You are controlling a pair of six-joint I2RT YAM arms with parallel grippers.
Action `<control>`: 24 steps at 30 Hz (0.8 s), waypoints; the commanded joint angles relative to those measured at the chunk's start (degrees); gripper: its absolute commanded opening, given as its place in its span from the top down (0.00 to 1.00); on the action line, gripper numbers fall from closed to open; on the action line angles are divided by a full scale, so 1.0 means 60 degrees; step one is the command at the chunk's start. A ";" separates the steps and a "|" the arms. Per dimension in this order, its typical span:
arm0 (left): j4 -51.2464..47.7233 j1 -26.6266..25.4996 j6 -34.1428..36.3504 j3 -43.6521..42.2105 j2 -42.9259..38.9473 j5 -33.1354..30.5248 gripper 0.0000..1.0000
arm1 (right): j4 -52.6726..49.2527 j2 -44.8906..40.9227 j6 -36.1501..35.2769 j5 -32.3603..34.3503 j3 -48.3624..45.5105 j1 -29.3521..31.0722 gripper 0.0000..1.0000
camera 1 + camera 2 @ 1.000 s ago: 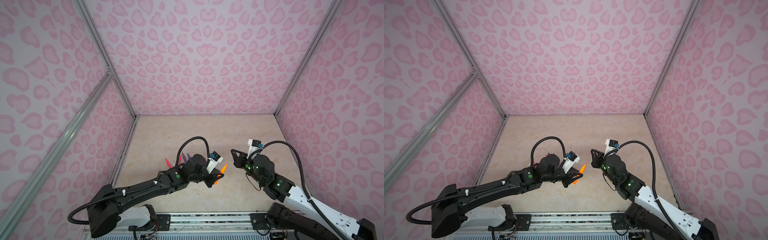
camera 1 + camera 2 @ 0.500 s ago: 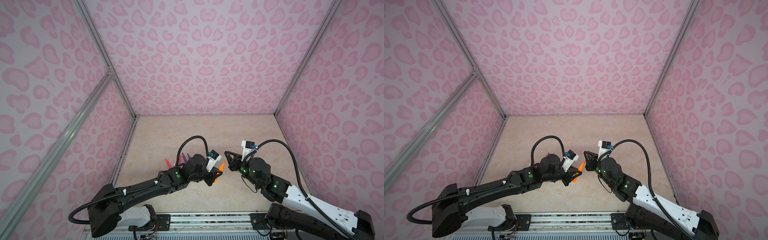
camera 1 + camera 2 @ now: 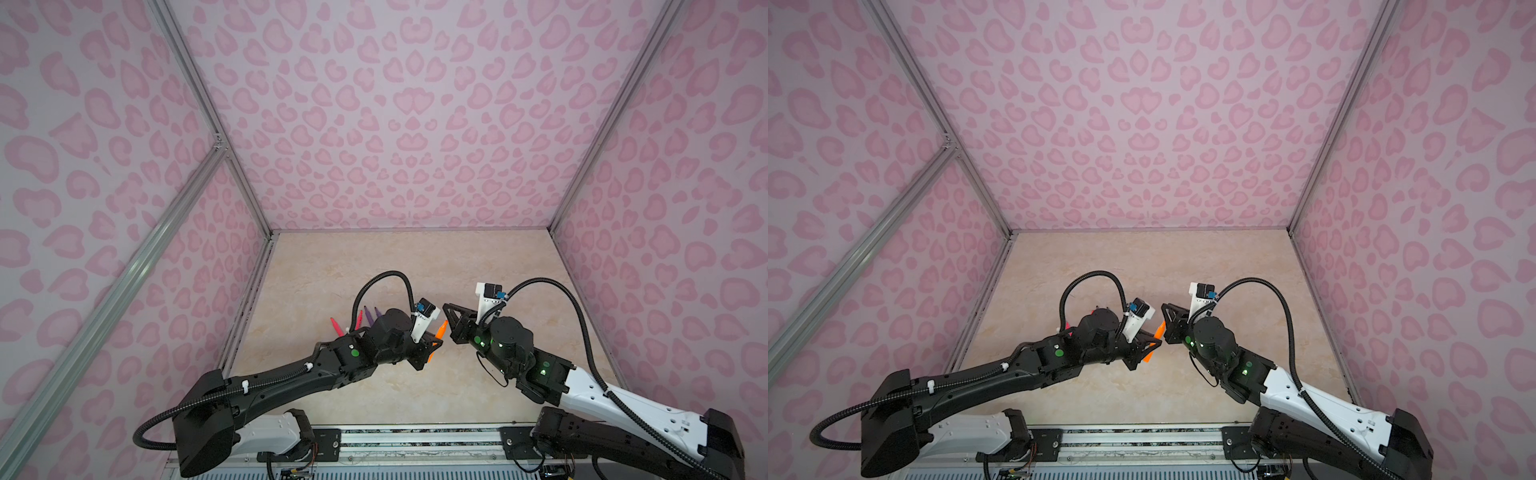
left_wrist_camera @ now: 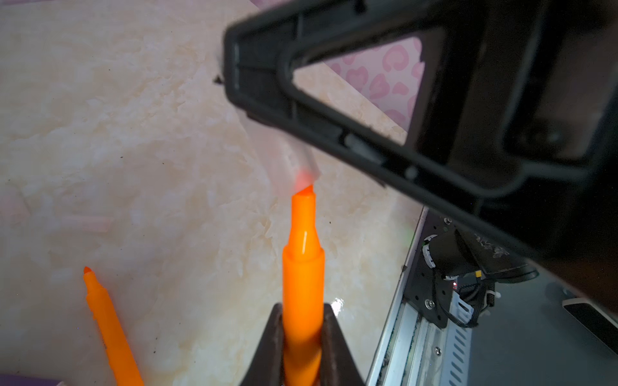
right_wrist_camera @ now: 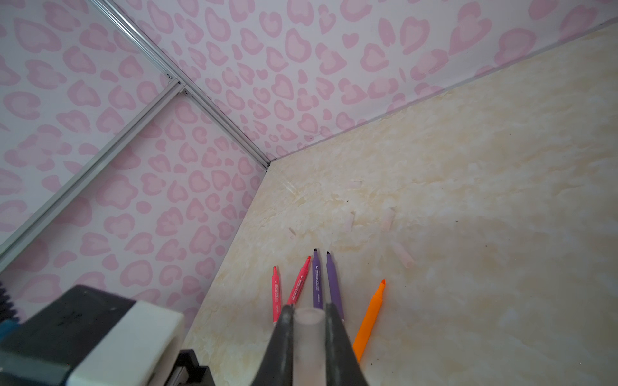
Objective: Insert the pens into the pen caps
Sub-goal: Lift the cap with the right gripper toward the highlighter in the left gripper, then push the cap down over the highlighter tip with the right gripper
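Observation:
My left gripper (image 3: 431, 347) (image 4: 302, 309) is shut on an orange pen (image 4: 302, 267) (image 3: 1158, 331), tip pointing up and to the right. My right gripper (image 3: 448, 311) (image 5: 308, 311) is shut on a clear pen cap (image 5: 308, 341). In the left wrist view the cap (image 4: 289, 157) has its mouth right at the pen's tip. On the table lie two pink-red pens (image 5: 276, 297) (image 5: 299, 284), two purple pens (image 5: 317, 280) (image 5: 332, 284) and a second orange pen (image 5: 369, 320) (image 4: 110, 327).
Loose clear caps (image 5: 348, 221) (image 5: 388, 219) (image 5: 403, 255) lie faint on the beige table beyond the pens. Pink patterned walls close in three sides. A metal rail (image 3: 415, 436) runs along the front edge. The left wrist camera housing (image 5: 100, 337) sits close to my right gripper.
My right gripper has moved left with the cap until it meets the orange pen's tip. The left arm has stayed nearly still.

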 commanded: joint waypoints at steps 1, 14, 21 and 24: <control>0.0178 0.0009 0.0013 -0.0024 -0.0148 -0.0191 0.96 | 0.0210 0.0008 0.0066 0.0271 0.0007 0.0038 1.00; -0.0026 0.0068 -0.0155 -0.0042 -0.0239 -0.0961 0.96 | 0.0511 0.0638 0.0435 0.1178 0.0073 0.0930 1.00; -0.0327 0.0128 -0.0276 0.0019 -0.0206 -0.1703 0.96 | 0.0616 0.0965 0.0511 0.2129 0.0169 0.1667 1.00; -0.0320 0.0139 -0.0297 0.0026 -0.0221 -0.1667 0.96 | 0.0830 0.1271 0.0521 0.2048 0.0211 0.1750 1.00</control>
